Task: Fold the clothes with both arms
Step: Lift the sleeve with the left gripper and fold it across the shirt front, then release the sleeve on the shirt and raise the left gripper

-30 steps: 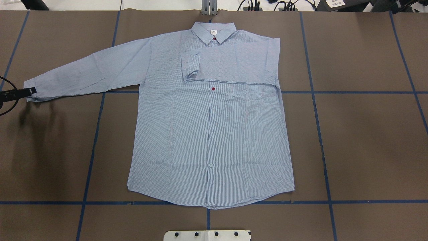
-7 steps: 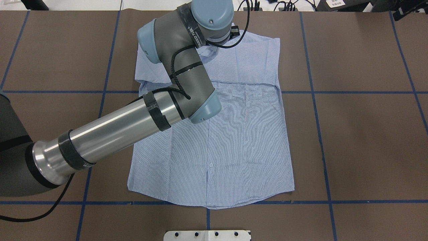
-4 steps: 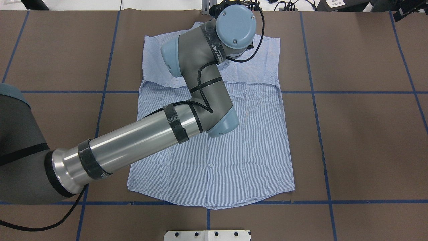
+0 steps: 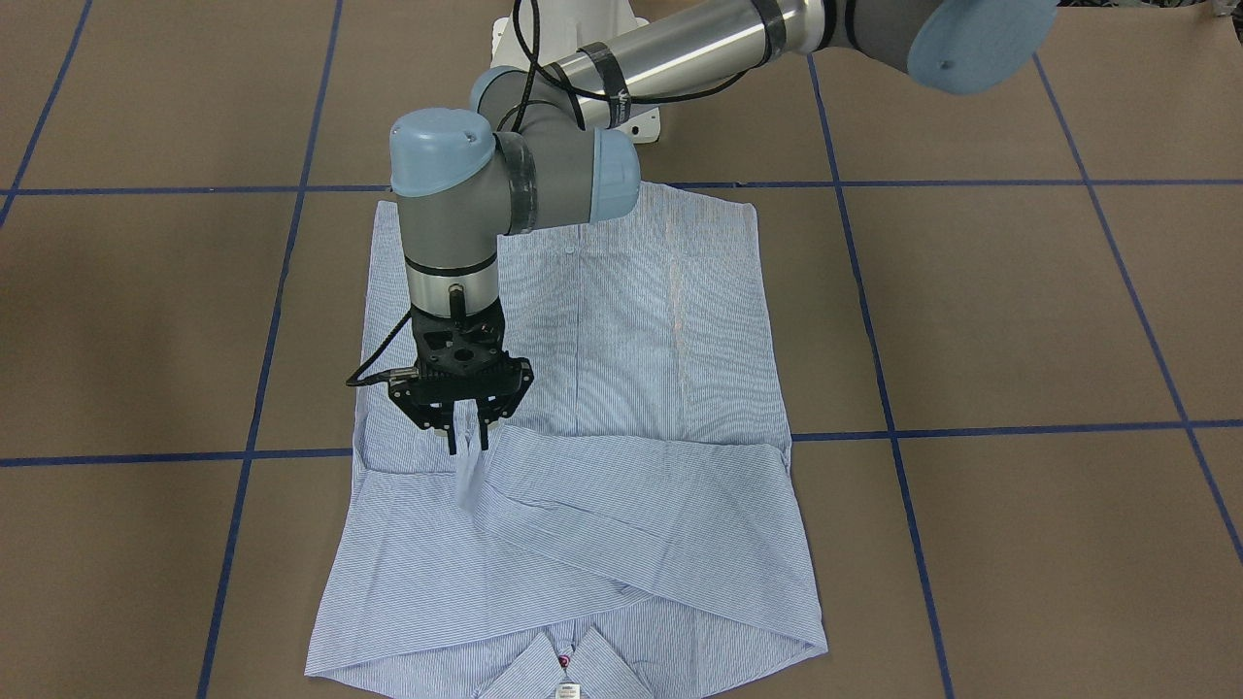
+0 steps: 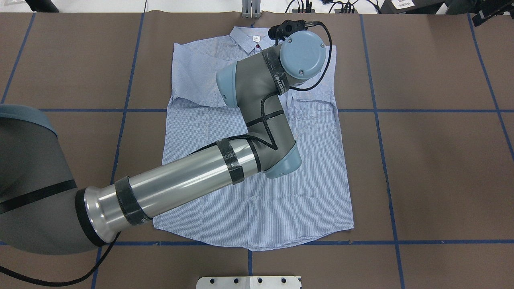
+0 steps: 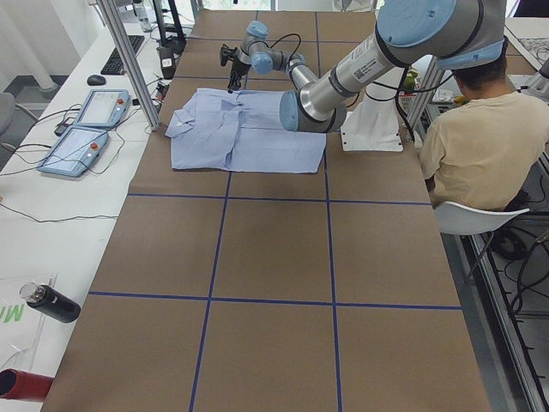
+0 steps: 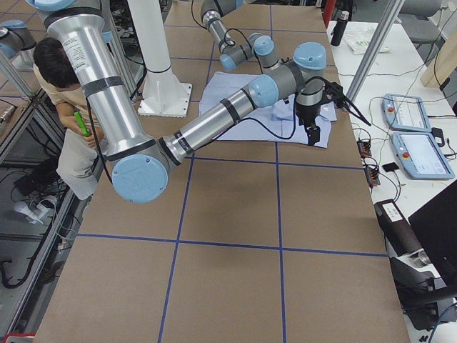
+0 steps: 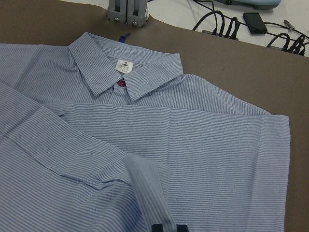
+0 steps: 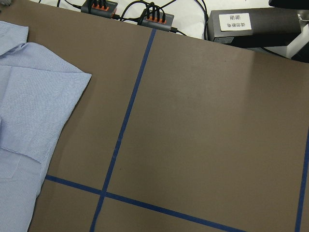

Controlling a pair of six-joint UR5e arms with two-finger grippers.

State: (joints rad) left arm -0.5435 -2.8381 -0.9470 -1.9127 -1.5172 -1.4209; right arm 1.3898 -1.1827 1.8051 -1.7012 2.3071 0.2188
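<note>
The pinstriped shirt (image 5: pixel 309 188) lies front-up on the brown table with its collar (image 5: pixel 252 37) at the far edge. The sleeve on my right side is folded across the chest. My left arm (image 5: pixel 188 180) reaches over the shirt. Its gripper (image 4: pixel 467 439) hangs just above the chest, shut on the other sleeve's cuff (image 8: pixel 145 186). That sleeve (image 4: pixel 621 505) trails back toward its shoulder. In the overhead view the wrist hides this gripper. My right gripper (image 7: pixel 308 133) shows only in the exterior right view, on the near arm, and at the top right corner of the overhead view, and I cannot tell if it is open or shut.
Blue tape lines (image 5: pixel 381 160) grid the table. A white base plate (image 5: pixel 249 282) sits at the near edge and a metal post (image 5: pixel 251 10) at the far edge. A person (image 6: pixel 480 146) sits beside the pedestal. Two pendants (image 6: pixel 86 129) lie on the side bench.
The left gripper took the cuff at the far left and carried it over the shirt. In the last second it moved further right across the chest, and the sleeve now lies folded inward.
</note>
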